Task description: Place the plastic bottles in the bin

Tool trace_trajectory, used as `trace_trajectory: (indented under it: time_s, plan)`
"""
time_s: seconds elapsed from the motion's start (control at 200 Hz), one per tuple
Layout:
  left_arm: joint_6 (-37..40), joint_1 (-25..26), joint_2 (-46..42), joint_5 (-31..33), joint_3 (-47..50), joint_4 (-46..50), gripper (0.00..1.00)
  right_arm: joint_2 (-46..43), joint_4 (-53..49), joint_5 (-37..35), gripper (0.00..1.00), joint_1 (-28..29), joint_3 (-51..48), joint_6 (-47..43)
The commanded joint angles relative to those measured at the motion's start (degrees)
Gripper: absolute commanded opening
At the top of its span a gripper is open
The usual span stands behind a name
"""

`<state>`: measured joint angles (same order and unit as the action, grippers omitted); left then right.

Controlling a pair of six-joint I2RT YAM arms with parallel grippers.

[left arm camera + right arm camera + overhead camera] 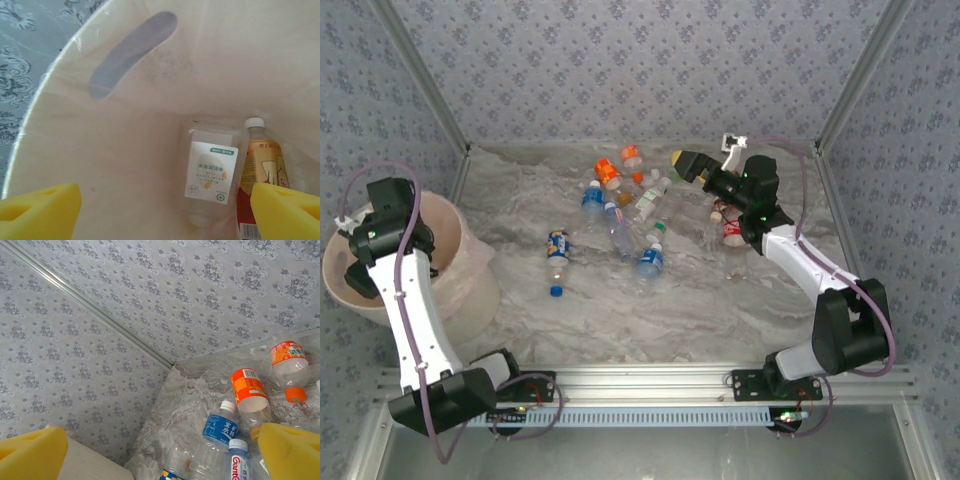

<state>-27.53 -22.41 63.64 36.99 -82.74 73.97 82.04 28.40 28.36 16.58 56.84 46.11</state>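
The pale pink bin (465, 275) stands at the table's left edge, and my left gripper (365, 235) hangs over its mouth. Seen from the left wrist, the left gripper (165, 210) is open, its yellow pads (42, 210) wide apart with nothing between them. Below, on the bin's floor (125, 175), lie a clear bottle with a white label (212, 172) and a white-capped bottle with a red and yellow label (262, 172). Several plastic bottles (620, 232) are scattered mid-table. My right gripper (682, 162) hovers open above their far right end; the right gripper (162, 450) holds nothing.
Patterned walls and metal corner posts (430, 85) close the table in on three sides. A red-labelled bottle (730, 232) lies under the right forearm. An orange-labelled bottle (248, 387) and a blue-labelled one (220, 427) lie just ahead of the right fingers.
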Motion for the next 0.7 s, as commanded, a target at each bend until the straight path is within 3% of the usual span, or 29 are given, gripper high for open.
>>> trace_trajectory:
  time_s: [0.0, 0.21, 0.42, 0.695]
  plan:
    - [0.7, 0.3, -1.3, -2.7, -3.8, 0.5, 0.92, 0.8, -1.3, 0.3, 1.00, -0.4, 0.7, 0.1]
    - [0.5, 10.1, -0.8, -6.0, -6.8, -1.6, 0.98, 0.3, -11.7, -7.8, 1.00, -0.4, 0.2, -1.8]
    - [-0.9, 23.9, 0.3, -2.0, -8.9, -6.4, 0.98, -1.2, -25.6, -17.7, 1.00, 0.8, -0.7, -5.3]
    - [-0.3, 41.3, 4.5, -7.8, -9.7, -14.9, 0.98, -4.8, -28.7, -21.6, 1.00, 1.3, -5.4, -5.2]
